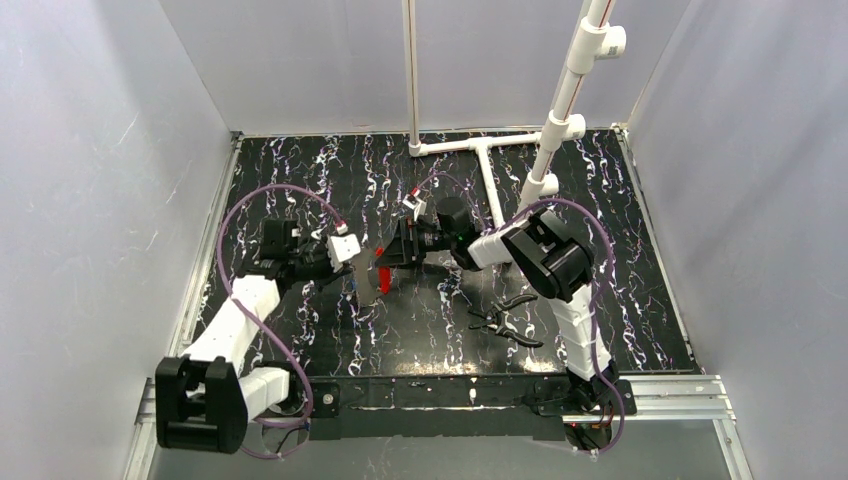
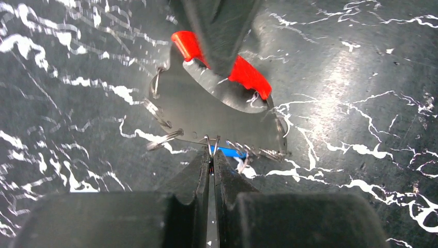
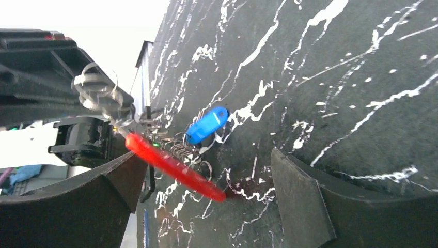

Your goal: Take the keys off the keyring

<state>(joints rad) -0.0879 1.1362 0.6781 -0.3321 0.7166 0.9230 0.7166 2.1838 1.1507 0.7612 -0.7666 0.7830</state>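
The red keyring hangs just above the table's middle between my two grippers, with the silvery keys to the left of it. In the left wrist view my left gripper is shut on a thin wire loop at the edge of the keys, next to the blue head. The keyring is beyond the keys, and a dark finger of the right gripper crosses it. In the right wrist view my right gripper is open. The keyring slants between its jaws, near the left finger. The blue head is behind it.
Black-handled pliers lie on the dark marbled table to the right of the grippers. A white pipe frame stands at the back, with a post rising at the right. Grey walls close in both sides.
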